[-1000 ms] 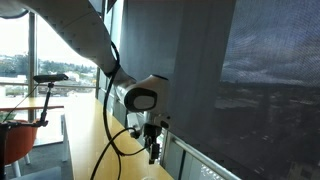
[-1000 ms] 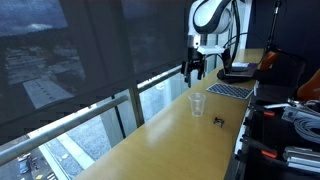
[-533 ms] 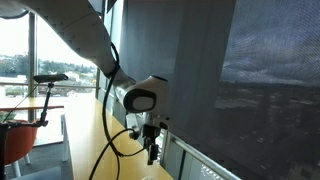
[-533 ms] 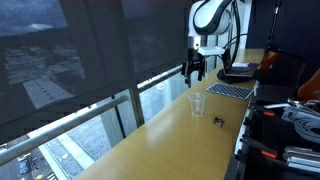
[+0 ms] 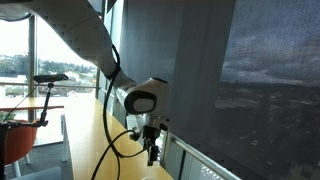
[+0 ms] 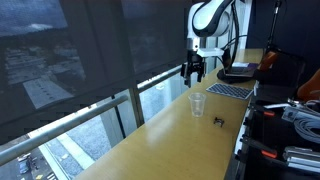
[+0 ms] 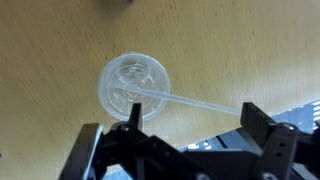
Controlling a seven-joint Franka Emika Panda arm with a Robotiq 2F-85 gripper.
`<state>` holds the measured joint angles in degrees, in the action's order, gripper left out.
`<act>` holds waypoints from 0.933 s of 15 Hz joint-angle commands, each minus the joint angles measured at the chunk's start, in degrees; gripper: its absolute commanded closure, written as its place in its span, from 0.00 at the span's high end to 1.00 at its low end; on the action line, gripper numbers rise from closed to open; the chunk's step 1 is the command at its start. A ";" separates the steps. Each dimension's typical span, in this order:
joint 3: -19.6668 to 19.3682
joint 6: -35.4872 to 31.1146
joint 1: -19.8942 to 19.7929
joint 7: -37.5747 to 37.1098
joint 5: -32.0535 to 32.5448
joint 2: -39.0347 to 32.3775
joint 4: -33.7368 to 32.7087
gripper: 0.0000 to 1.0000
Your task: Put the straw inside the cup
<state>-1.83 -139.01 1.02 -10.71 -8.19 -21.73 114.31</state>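
— Wrist view first: where do we find the straw?
— One end lies within the round outline of the clear cup standing on the bench. Its long axis runs across the picture, dipping slightly, and the far end points at one of the fingers.
— And the gripper?
— We see its fingers spread apart, clamped on nothing.

Office, likely: wooden counter by shaded windows, city below
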 commanded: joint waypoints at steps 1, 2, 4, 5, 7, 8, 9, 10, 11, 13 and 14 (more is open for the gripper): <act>0.88 0.46 -0.45 0.34 -0.66 -1.14 -2.47 1.00; 0.92 0.48 -0.44 0.32 -0.62 -1.39 -2.87 1.00; 0.96 0.43 -0.39 0.20 -0.52 -2.03 -3.58 1.00; 0.93 0.36 -0.40 0.16 -0.47 -2.33 -3.73 1.00; 0.86 0.23 -0.50 0.24 -0.45 -2.87 -3.78 1.00; 0.81 0.19 -0.56 0.26 -0.44 -3.10 -3.79 1.00; 0.79 0.28 -0.60 0.27 -0.45 -3.34 -3.94 1.00; 0.80 0.34 -0.64 0.27 -0.49 -3.43 -4.05 1.00; 0.84 0.47 -0.67 0.26 -0.56 -3.49 -4.16 1.00; 0.79 0.69 -0.71 0.19 -0.51 -3.33 -4.28 1.00; 0.72 0.77 -0.79 0.21 -0.50 -3.16 -4.30 1.00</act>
<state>-1.44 -139.00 0.87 -10.71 -8.19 -24.88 111.22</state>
